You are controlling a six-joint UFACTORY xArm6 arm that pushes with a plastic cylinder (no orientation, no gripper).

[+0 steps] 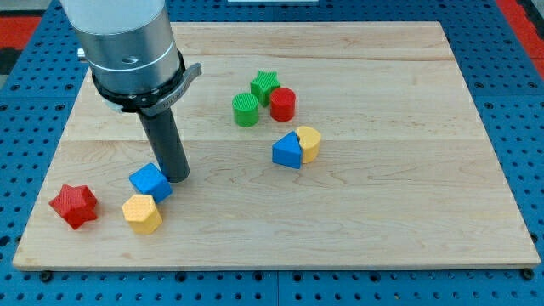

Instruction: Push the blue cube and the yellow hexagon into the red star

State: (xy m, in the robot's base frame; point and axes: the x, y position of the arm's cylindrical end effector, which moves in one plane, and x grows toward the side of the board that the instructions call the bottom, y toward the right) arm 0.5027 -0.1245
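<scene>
The red star point(74, 206) lies near the board's left edge at the view's lower left. The blue cube point(150, 183) sits to its right, and the yellow hexagon point(142, 213) touches the cube's lower side. There is a gap between the star and both blocks. My tip point(177, 176) rests on the board right beside the blue cube's upper right side, touching it or nearly so.
A green star point(265, 84), a green cylinder point(246, 110) and a red cylinder point(283, 104) cluster at upper centre. A blue triangular block point(288, 151) touches a yellow block point(308, 144) below them. The wooden board point(382, 195) ends close to the red star.
</scene>
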